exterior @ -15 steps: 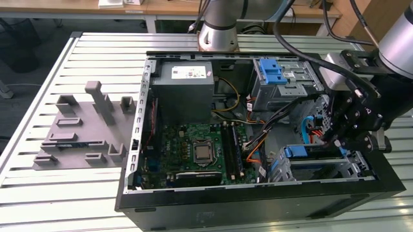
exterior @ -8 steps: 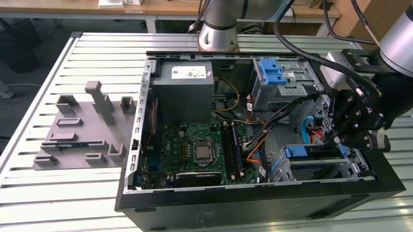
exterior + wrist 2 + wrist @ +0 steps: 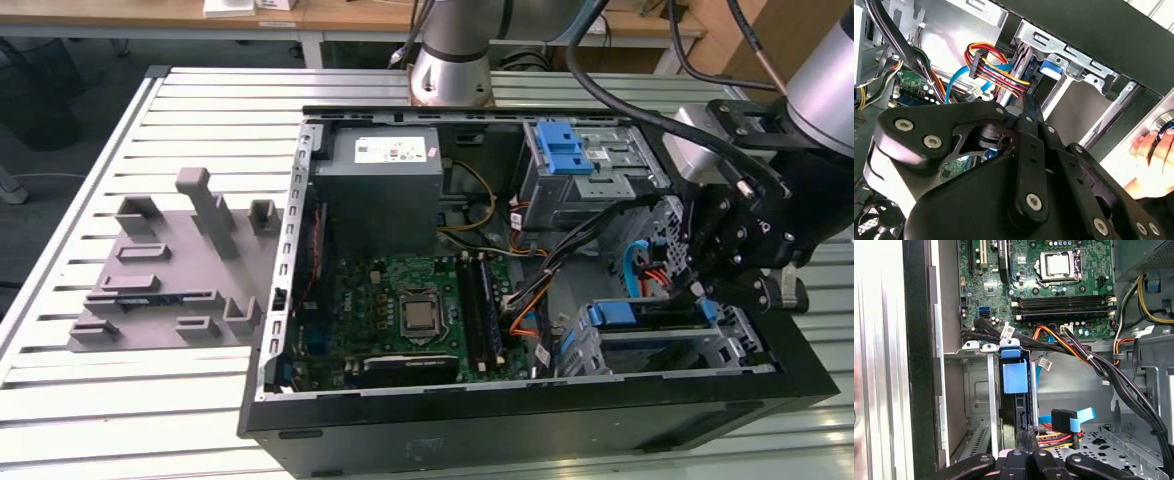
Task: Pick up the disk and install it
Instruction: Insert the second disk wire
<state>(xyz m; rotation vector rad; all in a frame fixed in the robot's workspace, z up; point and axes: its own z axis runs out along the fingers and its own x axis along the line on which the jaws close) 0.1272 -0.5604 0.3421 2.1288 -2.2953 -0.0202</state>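
Inside the computer case (image 3: 534,440), we see the claw (image 3: 1026,440) closed just above the disk (image 3: 1015,390), standing on edge in its bay; nearby cables (image 3: 1064,432) could snag, we judge.

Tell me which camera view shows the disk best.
The first wrist view: the disk stands edge-on in its bay, blue bracket facing the camera. The exterior view shows its blue end; the second wrist view, a blue corner.
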